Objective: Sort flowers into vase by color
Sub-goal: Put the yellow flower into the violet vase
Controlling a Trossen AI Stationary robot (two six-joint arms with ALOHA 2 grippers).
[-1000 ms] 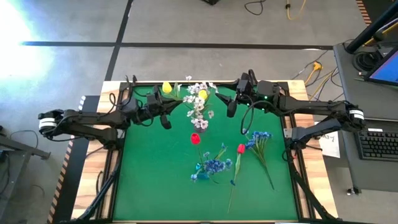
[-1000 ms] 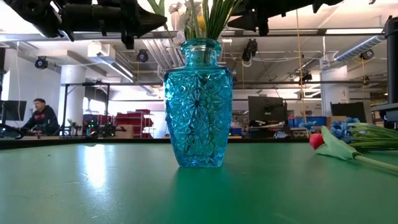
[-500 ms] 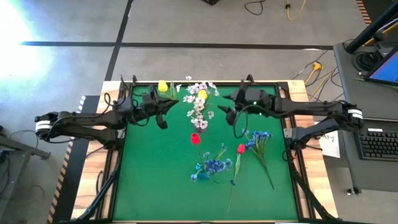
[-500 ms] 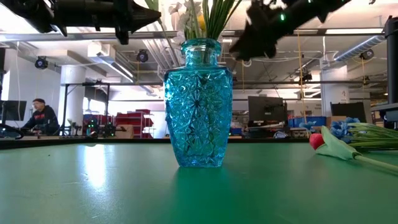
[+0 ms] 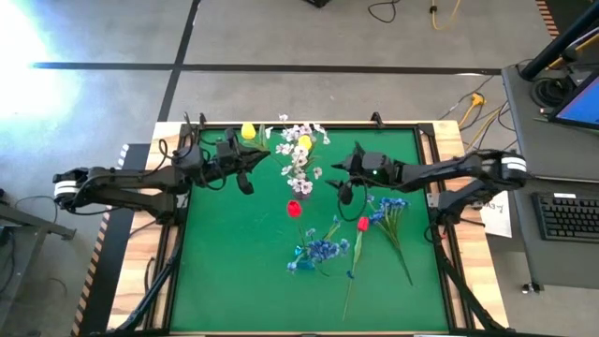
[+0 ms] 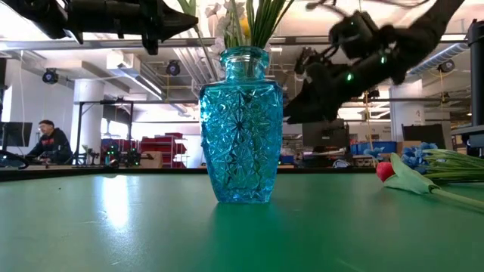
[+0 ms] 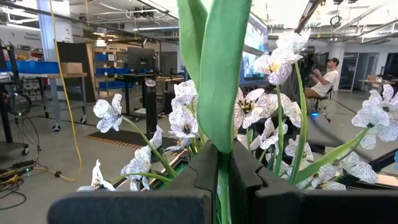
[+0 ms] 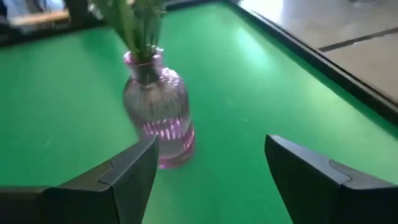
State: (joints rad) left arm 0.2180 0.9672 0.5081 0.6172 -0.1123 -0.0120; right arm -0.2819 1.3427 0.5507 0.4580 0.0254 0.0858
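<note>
The left claw [image 5: 251, 161] is holding up a yellow tulip [image 5: 248, 131] by its green stem, with its two fingers squeezed tight on it. It is hanging over the back of the green counter [image 5: 234, 253], near a vase full of white flowers [image 5: 299, 154]. A blue glass vase [image 6: 241, 125] is showing up close in the low view.

The right claw [image 5: 343, 175] is empty, and its fingers are standing wide apart. It is hanging over the middle of the counter, just beside the flowers lying flat there: a red tulip [image 5: 362, 224] and a blue bunch.

I think the robot is bringing its right claw to the pink vase of white flowers. The right claw needs to go to the pink vase, then squeeze shut on it. The left one needs to drop its yellow tulip into a vase.
</note>
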